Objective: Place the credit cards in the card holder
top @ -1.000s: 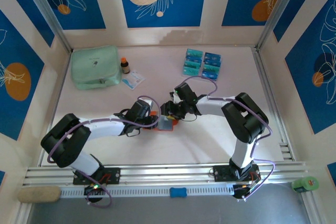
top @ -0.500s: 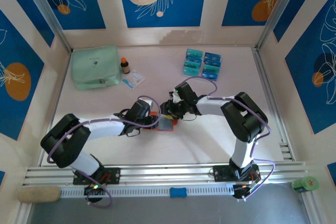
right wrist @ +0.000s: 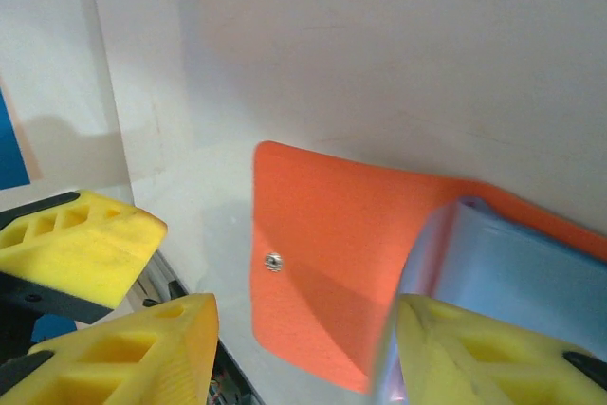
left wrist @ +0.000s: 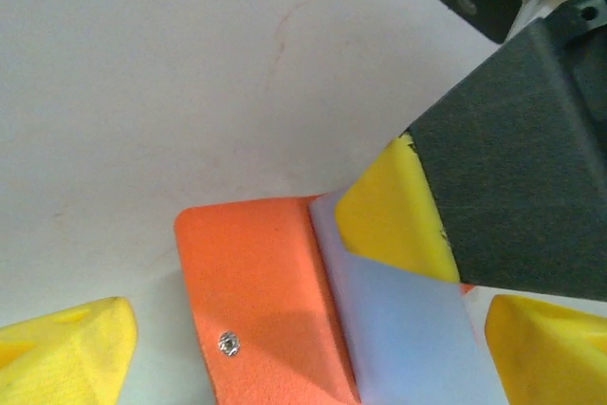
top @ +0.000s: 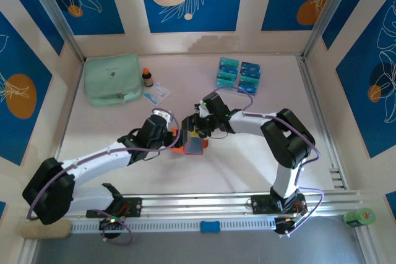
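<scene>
The orange-red card holder (top: pixel 184 146) lies open on the table between both arms. Its flap with a small snap (left wrist: pixel 228 341) is flat, and its pale inner pocket (left wrist: pixel 408 329) is raised. My left gripper (top: pixel 175 138) (left wrist: pixel 308 358) is wide open, with a yellow fingertip either side of the holder. My right gripper (top: pixel 195 129) (right wrist: pixel 303 339) is open over the flap (right wrist: pixel 351 244), one of its fingers (right wrist: pixel 474 358) resting against the edge of the pale pocket (right wrist: pixel 517 263). The credit cards (top: pixel 238 73), teal and blue, lie in a group at the back of the table.
A mint-green zip pouch (top: pixel 112 78) sits at the back left, with a small orange-capped bottle (top: pixel 147 77) and a white-and-blue packet (top: pixel 156 93) beside it. An aluminium rail (top: pixel 198 205) runs along the near edge. Frame posts and walls close in the sides.
My left gripper has opened wide and let go of the card holder, and the left arm has swung its elbow out to the left. My right gripper has shifted slightly toward the back left.
</scene>
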Action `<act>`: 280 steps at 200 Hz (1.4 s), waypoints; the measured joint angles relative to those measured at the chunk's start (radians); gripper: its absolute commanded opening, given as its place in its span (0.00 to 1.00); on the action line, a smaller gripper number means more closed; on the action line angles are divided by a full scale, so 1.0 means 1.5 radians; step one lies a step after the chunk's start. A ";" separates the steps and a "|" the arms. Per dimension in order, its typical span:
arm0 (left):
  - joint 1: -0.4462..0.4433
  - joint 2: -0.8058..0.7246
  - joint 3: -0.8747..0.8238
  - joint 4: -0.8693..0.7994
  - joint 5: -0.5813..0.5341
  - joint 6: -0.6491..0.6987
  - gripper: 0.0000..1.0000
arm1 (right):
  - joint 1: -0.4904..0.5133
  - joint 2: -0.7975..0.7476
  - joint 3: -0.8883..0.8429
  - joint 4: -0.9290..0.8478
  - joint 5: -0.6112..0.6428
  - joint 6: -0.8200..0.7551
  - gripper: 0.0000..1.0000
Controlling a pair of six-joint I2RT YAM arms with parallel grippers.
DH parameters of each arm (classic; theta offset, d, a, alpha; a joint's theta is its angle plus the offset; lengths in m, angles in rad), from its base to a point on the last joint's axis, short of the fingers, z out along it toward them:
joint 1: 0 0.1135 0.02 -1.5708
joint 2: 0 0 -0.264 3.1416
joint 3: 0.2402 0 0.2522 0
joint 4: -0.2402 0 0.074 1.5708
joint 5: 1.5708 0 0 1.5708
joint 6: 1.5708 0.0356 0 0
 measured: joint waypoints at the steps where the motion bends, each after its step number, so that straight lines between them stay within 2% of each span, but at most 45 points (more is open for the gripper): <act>1: 0.000 -0.001 -0.001 0.000 0.000 0.000 0.95 | 0.001 0.000 0.002 -0.001 0.000 0.000 0.53; 49: 0.002 -0.033 -0.025 -0.018 -0.011 0.000 0.96 | 0.023 0.035 0.061 -0.003 0.001 0.008 0.54; 111: 0.004 -0.036 -0.041 -0.027 -0.017 0.001 0.97 | 0.026 0.094 0.072 -0.006 0.003 0.016 0.54; 218: 0.004 0.090 -0.044 -0.015 -0.029 0.008 0.98 | 0.020 0.090 0.070 0.010 0.000 0.037 0.54; 253: 0.004 0.106 -0.044 -0.007 -0.029 0.008 0.99 | -0.016 0.034 0.062 -0.009 -0.005 0.026 0.54; 280: 0.004 0.108 -0.044 -0.005 -0.029 0.008 1.00 | -0.093 -0.036 0.064 -0.057 -0.002 -0.014 0.54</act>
